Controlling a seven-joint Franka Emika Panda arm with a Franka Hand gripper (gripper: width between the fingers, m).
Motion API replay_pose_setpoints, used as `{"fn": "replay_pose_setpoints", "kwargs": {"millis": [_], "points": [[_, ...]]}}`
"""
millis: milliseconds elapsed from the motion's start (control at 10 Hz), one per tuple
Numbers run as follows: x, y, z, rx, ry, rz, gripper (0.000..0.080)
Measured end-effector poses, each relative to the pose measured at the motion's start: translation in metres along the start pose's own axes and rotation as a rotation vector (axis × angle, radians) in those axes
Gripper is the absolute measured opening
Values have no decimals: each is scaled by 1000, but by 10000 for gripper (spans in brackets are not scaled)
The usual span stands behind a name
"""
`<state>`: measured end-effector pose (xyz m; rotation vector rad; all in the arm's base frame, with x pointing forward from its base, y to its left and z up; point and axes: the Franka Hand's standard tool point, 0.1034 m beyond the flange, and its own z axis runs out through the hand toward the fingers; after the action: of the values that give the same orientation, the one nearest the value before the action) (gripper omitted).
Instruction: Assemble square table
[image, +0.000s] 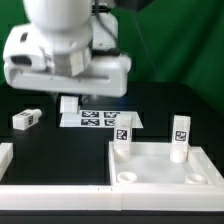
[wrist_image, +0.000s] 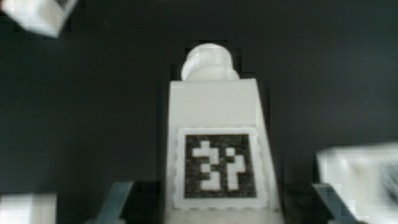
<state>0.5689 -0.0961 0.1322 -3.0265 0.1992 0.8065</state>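
The square table's white slab (image: 160, 170) lies at the exterior view's lower right, rim up. Two tag-marked legs stand upright in its far corner sockets, one (image: 122, 137) toward the exterior view's left and one (image: 180, 136) toward its right. My gripper (image: 68, 101) hangs over the dark table further to the exterior view's left, shut on a third white leg (wrist_image: 217, 120). In the wrist view this leg runs away from the gripper (wrist_image: 222, 206), tag face toward the camera and rounded tip far out, with a dark finger (wrist_image: 125, 200) on either side. Another leg (image: 27, 119) lies loose at the far left.
The marker board (image: 103, 119) lies flat behind the slab, just right of the gripper. White border bars lie along the front edge (image: 50, 190) and at the left (image: 4, 155). Blurred white shapes show at the wrist view's edges (wrist_image: 365, 170).
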Motion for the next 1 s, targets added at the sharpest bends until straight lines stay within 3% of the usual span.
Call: {"fn": "replay_pose_setpoints", "kwargs": {"millis": [100, 300, 500, 600, 700, 900, 1000], "points": [[10, -9, -27, -12, 99, -14, 290], [8, 2, -24, -2, 233, -5, 290], [19, 1, -32, -12, 422, -9, 290], [15, -1, -30, -6, 461, 9, 290], [20, -25, -42, 15, 551, 75, 290], [30, -91, -61, 64, 701, 139, 290], [33, -117, -58, 89, 772, 162, 290]]}}
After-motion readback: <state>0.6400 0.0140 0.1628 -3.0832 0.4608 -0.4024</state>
